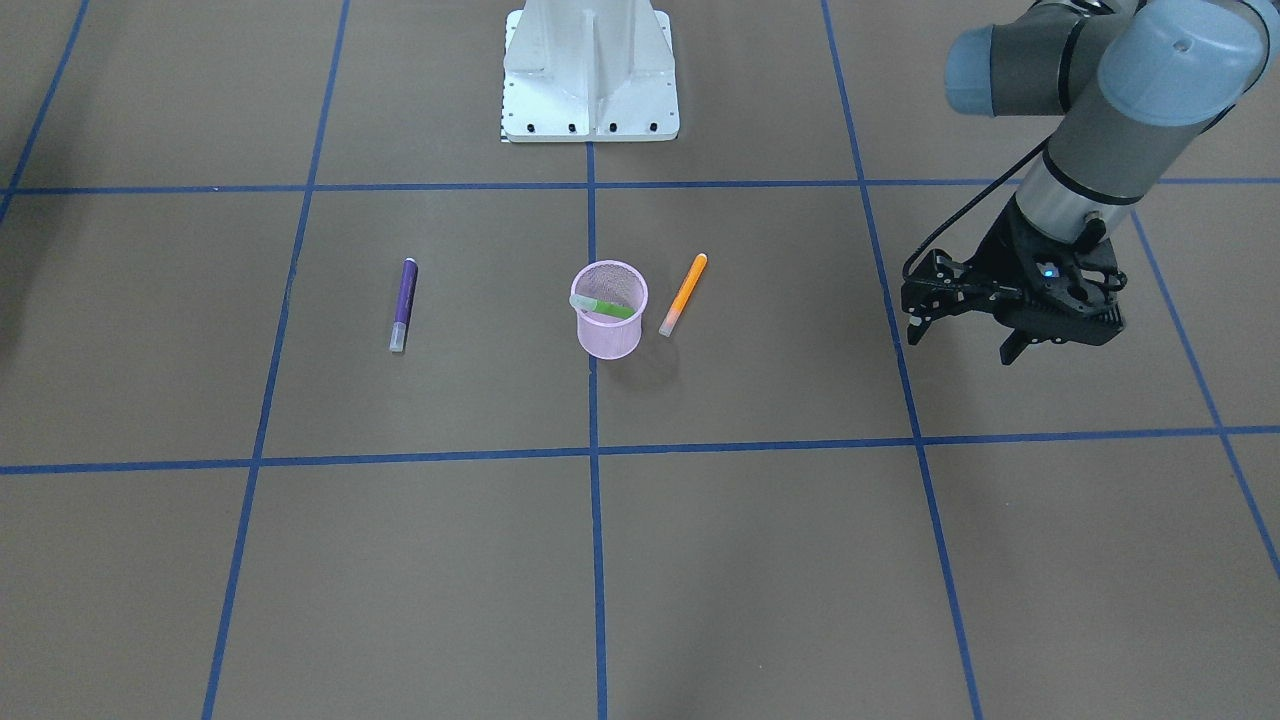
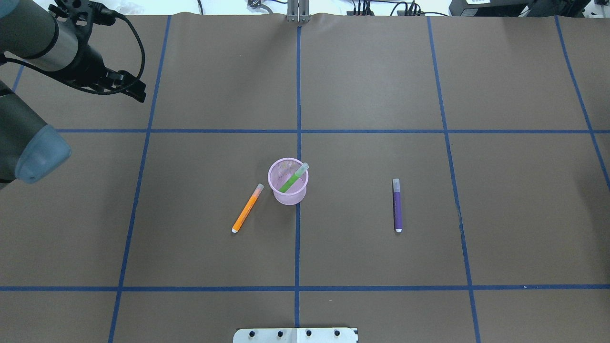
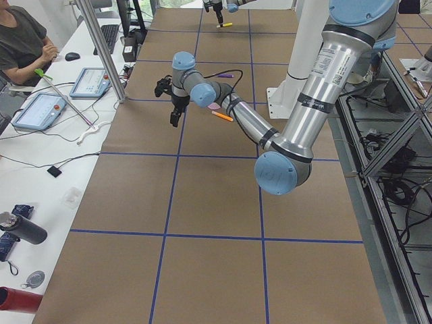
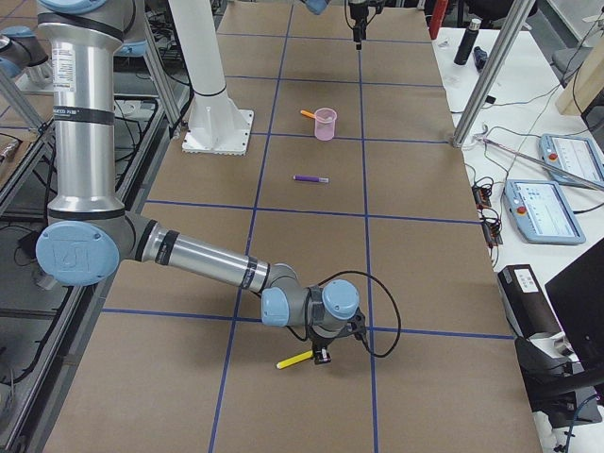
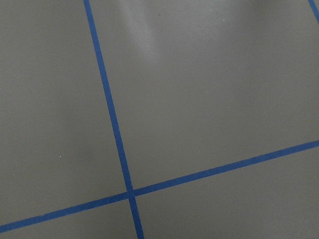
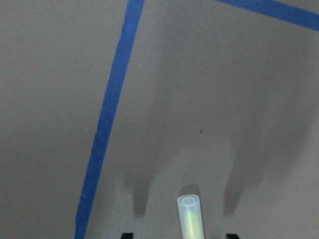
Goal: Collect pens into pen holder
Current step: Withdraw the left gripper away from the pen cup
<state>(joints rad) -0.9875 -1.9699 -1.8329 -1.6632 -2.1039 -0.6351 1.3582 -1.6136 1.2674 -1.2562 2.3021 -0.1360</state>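
Over the table, the right tool straddles a yellow pen, unclenched; the left tool hangs spread, empty.

No text or label is legible anywhere.

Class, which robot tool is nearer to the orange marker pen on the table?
Left. The left tool hangs left of the orange marker pen and farther from the robot's base; the right tool is far off toward the robot's right, beyond the purple marker pen.
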